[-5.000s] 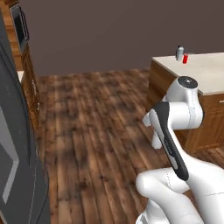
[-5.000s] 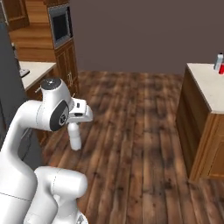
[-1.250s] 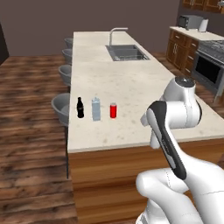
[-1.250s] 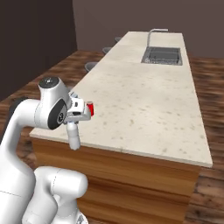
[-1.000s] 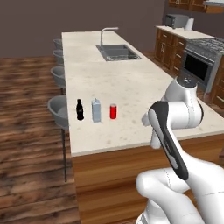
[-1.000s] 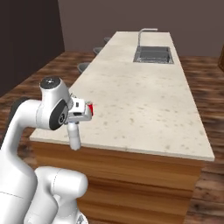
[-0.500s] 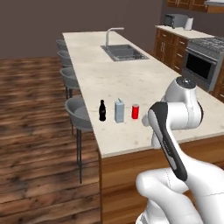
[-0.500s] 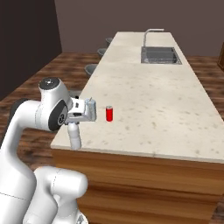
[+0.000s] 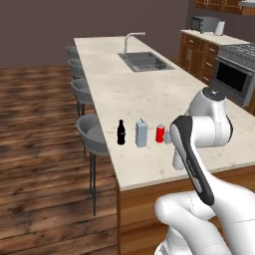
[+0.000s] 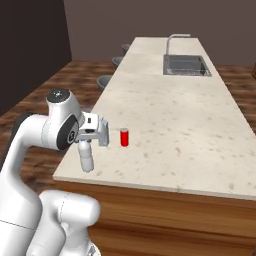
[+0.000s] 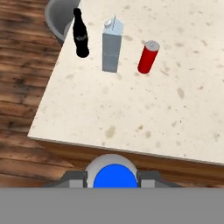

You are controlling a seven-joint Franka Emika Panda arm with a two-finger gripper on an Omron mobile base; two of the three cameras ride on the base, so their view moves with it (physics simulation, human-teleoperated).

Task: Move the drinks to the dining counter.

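My pincer (image 11: 113, 177) is clamped on the water bottle (image 10: 86, 156), blue cap up between the fingers, hanging just off the bench (image 9: 149, 104) edge. The base has rolled closer in the last second, so the red can (image 11: 148, 57) and carton (image 11: 112, 45) stand near; setting down comes next, I judge.

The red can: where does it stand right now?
The red can stands upright on the dining counter, right of the carton in the left base view.

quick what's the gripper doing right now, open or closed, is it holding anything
Gripper: closed on the water bottle, whose blue cap shows between the fingers in the hand view.
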